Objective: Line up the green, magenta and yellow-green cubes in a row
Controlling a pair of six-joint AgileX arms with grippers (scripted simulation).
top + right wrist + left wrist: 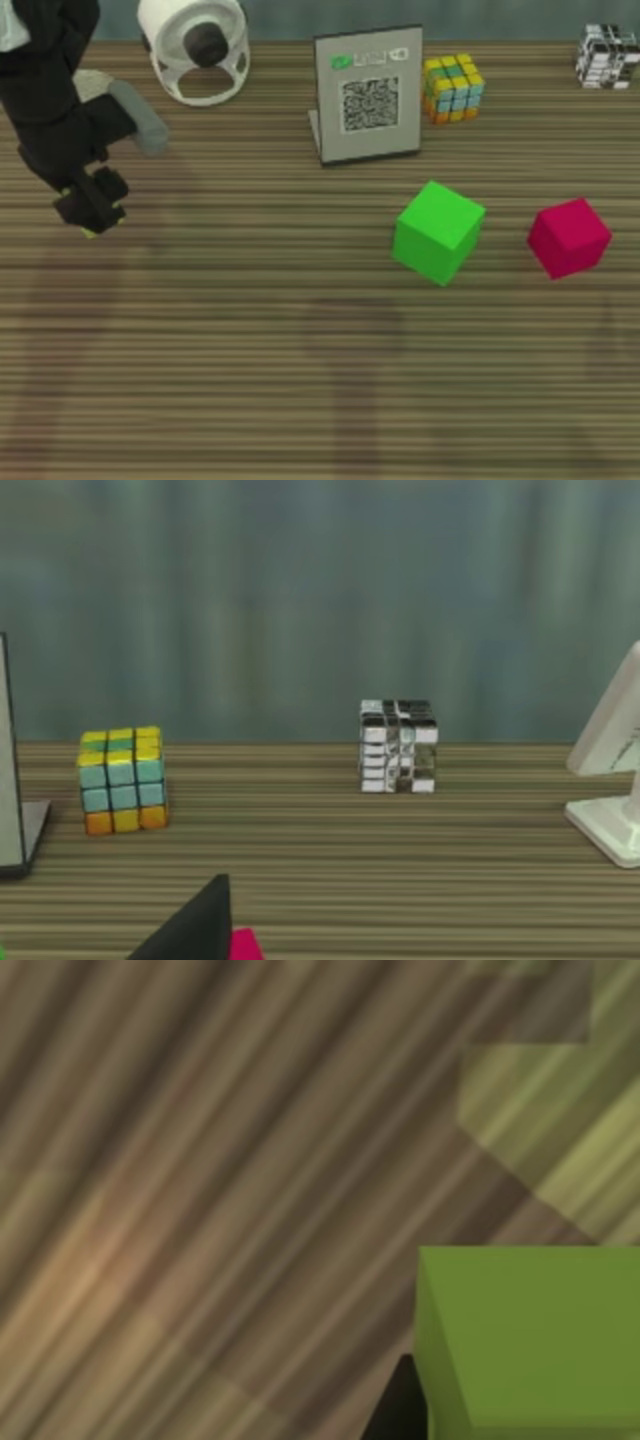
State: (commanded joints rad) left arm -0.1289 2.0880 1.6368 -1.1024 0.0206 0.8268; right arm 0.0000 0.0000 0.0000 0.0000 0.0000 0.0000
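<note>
- Nearest me, the front of the tabletop (pixel 250 380) holds none of the three cubes. No row has been started there.
- Mid-depth on the right, the green cube (pixel 438 232) sits turned at an angle. The magenta cube (pixel 568 237) is near it at about the same depth, further right, with a clear gap between them. Neither is held.
- I'd say these two roughly suggest a line already, but they are not squared up to each other or brought together.
- Over on the left, a little further back, is my left claw (pixel 90 208). A sliver of lime shows at its tip from above.
- Its wrist camera is filled on one side by the yellow-green cube (pixel 530 1340), with a dark finger (pixel 397 1405) right against it. I read that as the claw closed on this cube and holding it off the tabletop.
- That cube is well away from the other two, so it has yet to be carried across and set beside them. I judge the task early to midway, with one cube in hand and none placed for certain.
- My right arm is out of the top view. Its wrist camera shows only one dark part of the right claw (pixel 195 925), with a scrap of magenta beside it, so I cannot tell whether it is open or closed.
- Along the back stand a white reel (pixel 195 45), a QR sign (pixel 368 95), a puzzle cube (pixel 452 88) and a mirrored cube (pixel 607 57), none of them part of this job.
</note>
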